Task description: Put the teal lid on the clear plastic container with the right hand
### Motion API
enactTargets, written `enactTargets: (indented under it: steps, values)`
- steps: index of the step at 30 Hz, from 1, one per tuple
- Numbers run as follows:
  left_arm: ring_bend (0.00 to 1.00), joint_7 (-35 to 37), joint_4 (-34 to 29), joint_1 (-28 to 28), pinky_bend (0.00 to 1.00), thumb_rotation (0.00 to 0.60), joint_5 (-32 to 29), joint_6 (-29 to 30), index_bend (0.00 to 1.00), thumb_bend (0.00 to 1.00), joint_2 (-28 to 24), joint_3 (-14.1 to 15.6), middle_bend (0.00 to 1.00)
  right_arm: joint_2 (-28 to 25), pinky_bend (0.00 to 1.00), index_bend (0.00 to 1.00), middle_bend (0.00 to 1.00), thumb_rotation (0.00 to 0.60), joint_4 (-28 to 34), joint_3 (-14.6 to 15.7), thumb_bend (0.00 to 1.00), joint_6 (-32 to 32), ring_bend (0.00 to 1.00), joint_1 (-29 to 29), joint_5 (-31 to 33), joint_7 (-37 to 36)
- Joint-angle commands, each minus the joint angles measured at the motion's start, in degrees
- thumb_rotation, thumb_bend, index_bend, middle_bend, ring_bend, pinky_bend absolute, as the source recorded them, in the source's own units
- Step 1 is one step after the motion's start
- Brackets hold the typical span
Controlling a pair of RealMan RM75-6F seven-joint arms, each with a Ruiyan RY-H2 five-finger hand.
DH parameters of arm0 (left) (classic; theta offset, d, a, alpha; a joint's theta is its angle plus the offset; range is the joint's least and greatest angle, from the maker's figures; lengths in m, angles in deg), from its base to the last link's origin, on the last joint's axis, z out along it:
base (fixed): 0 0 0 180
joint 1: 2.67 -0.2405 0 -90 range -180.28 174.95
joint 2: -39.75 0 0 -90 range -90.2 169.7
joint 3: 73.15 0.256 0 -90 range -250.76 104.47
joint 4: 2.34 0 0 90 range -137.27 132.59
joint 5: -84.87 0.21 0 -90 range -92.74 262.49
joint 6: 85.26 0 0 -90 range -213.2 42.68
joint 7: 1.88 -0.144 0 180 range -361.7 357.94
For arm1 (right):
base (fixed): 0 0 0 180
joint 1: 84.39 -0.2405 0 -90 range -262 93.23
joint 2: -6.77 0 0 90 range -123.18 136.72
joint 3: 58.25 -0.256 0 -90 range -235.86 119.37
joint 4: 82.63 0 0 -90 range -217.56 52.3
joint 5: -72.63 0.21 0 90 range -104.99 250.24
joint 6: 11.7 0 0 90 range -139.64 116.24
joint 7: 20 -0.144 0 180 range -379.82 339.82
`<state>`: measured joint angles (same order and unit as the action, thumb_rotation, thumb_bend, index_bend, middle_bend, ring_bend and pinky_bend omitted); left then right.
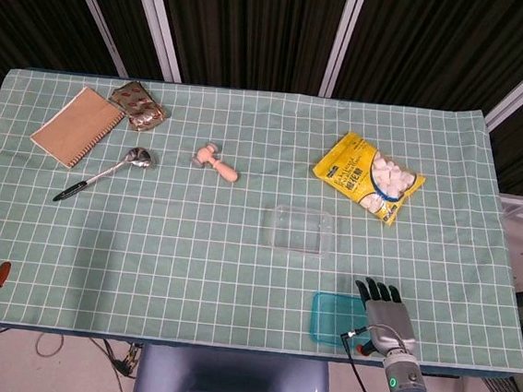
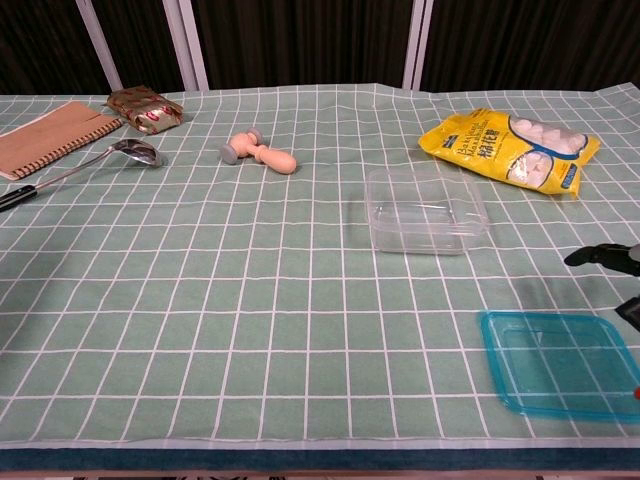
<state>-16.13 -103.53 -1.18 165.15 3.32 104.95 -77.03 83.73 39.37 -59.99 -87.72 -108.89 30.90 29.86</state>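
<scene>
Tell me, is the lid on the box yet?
Not yet. The lid lies flat on the table's near edge, apart from the open box. The right hand is over the lid's right side, fingers spread, holding nothing as far as the views show. Gripping the lid, carrying it across and setting it on the box are all left.

Printing stands on the yellow snack bag [image 2: 510,148], which lies beyond and to the right of the clear plastic container [image 2: 425,211]. Dark blue lettering runs across its yellow part, but it is too small and blurred to read. The crumpled foil wrapper [image 2: 145,107] carries red marks, also unreadable.
</scene>
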Motion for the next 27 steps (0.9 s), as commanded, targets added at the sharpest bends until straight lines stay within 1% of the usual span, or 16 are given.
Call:
enactTargets:
  steps: [1,9,17,23,27]
  values:
    - [0.0,-0.02,0.04,0.01,0.0,0.6,-0.03,-0.05,0.1,0.31,0.0,0.02,0.0,0.91,0.0,0.0,0.01,0.6,-0.1,0.19,0.13,-0.89,0.0,-0.19,0.65,0.11]
    - [0.0,-0.21,0.03,0.03,0.0,0.6,-0.24,-0.07,0.1,0.31,0.04,-0.04,0.0,3.56,0.0,0.0,0.04,0.6,-1.94,1.23,0.13,-1.97,0.0,0.37,-0.1,-2.11]
    - [0.0,-0.44,-0.03,0.1,0.0,0.6,-0.44,-0.32,0.1,0.31,-0.01,0.0,0.0,4.9,0.0,0.0,0.05,0.6,-3.33,2.19,0.13,-2.81,0.0,1.15,-1.47,-3.94]
    - [0.0,-0.55,-0.14,0.11,0.0,0.6,-0.65,-0.35,0.1,0.31,-0.04,-0.05,0.0,5.89,0.0,0.0,0.07,0.6,-4.4,3.47,0.13,-3.25,0.0,1.62,-3.13,-4.14]
    - [0.0,-0.7,-0.15,0.13,0.0,0.6,-0.73,-0.45,0.1,0.31,-0.04,0.0,0.0,6.62,0.0,0.0,0.09,0.6,-5.25,3.65,0.13,-3.23,0.0,1.8,-3.28,-4.43]
